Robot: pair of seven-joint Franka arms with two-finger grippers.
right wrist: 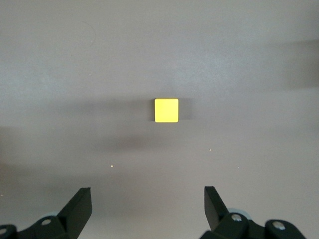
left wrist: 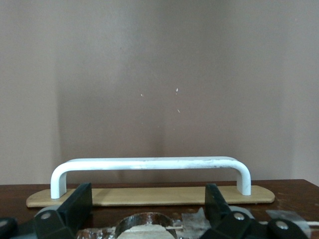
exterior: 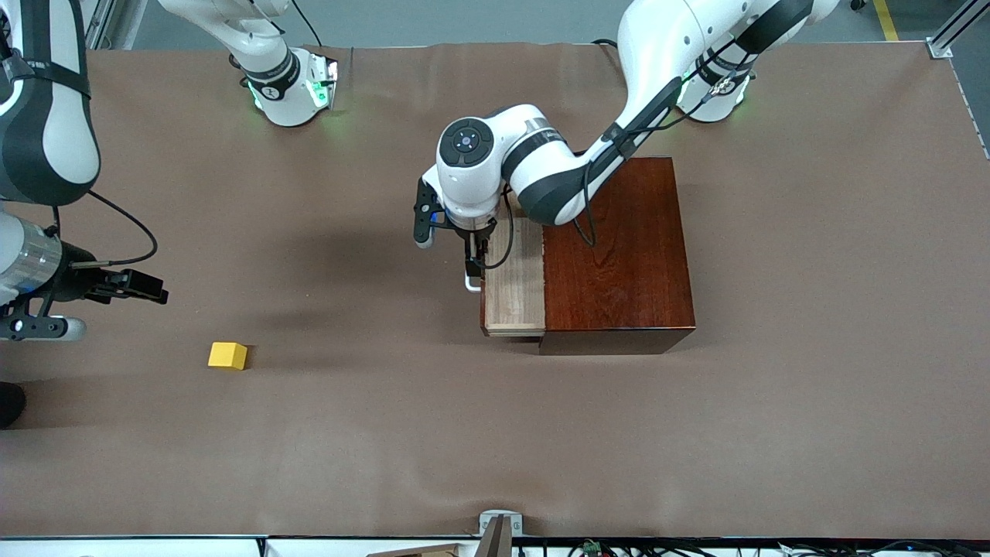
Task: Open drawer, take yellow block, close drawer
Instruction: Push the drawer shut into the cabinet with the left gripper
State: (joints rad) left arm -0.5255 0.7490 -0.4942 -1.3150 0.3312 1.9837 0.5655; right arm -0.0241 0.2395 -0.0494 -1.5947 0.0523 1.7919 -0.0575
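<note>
Yellow block (exterior: 227, 355): one, on the bare table (exterior: 387, 449) toward the right arm's end, nearest the front camera; right gripper (right wrist: 148, 211) above it, fingers spread wide, empty; one drawer (exterior: 513, 280) partly out of one cabinet (exterior: 626, 247); left gripper (left wrist: 148, 206) at its handle (left wrist: 149, 167), fingers apart, gripping nothing.

A robot lab is shown: two white robot arms (exterior: 541, 162) are fixed to a tabletop (exterior: 812, 402) covered in brown cloth, with metal frame bars (exterior: 959, 27) seen nearby.
</note>
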